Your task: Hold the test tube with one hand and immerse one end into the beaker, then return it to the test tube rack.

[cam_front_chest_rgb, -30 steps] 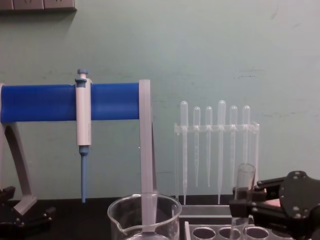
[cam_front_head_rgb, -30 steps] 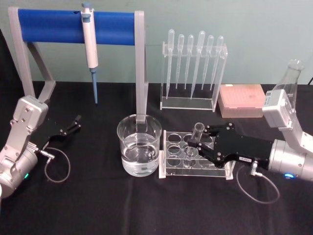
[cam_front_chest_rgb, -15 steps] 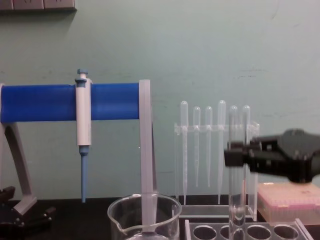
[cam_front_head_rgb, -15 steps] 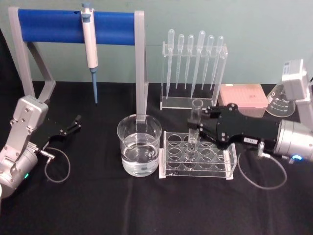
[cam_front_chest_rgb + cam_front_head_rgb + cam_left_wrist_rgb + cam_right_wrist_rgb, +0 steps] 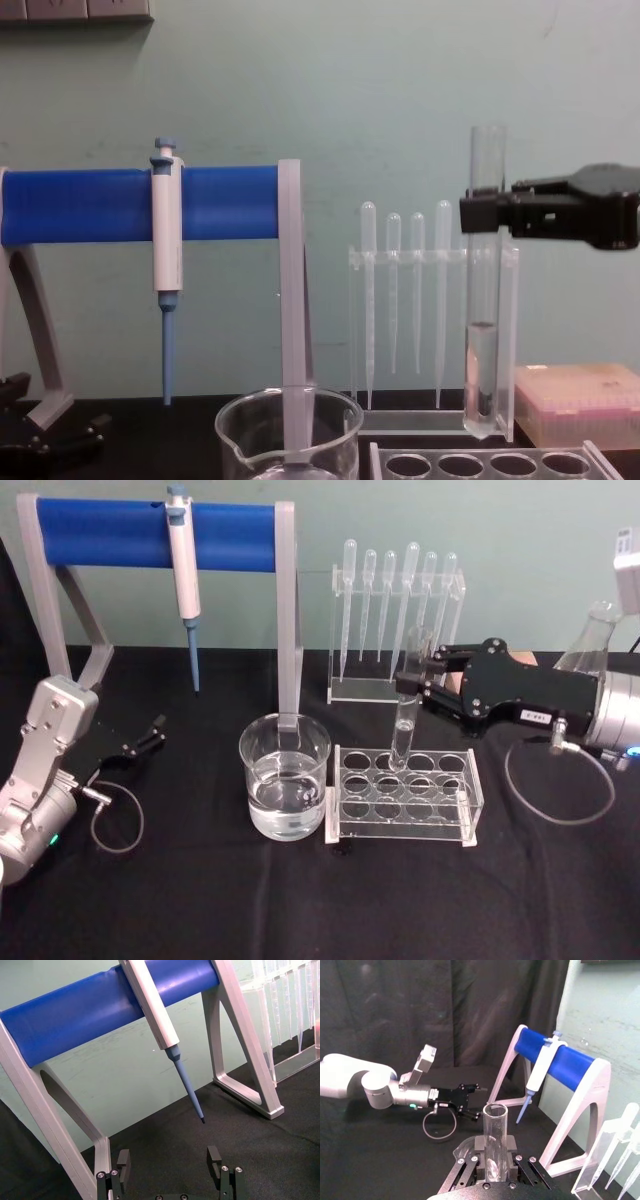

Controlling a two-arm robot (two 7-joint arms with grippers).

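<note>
The test tube (image 5: 403, 730) hangs upright above the back row of the clear rack (image 5: 405, 798), its round end clear of the holes. My right gripper (image 5: 410, 685) is shut on the tube's upper part. In the chest view the test tube (image 5: 484, 300) holds some liquid in its lower third, with the right gripper (image 5: 485, 213) clamped near its rim. The right wrist view looks down on the tube's open rim (image 5: 495, 1110). The beaker (image 5: 285, 778), partly filled with water, stands left of the rack, apart from the tube. My left gripper (image 5: 150, 735) rests open at the far left.
A blue-barred stand (image 5: 150, 535) with a white-and-blue pipette (image 5: 183, 575) rises behind the beaker. A holder of plastic droppers (image 5: 395, 630) and a pink tip box (image 5: 452, 680) stand behind the rack. A glass flask (image 5: 592, 645) is at the far right.
My right gripper has risen with the test tube, lifting it out of the rack hole until its bottom hangs above the rack. The left arm has not moved.
</note>
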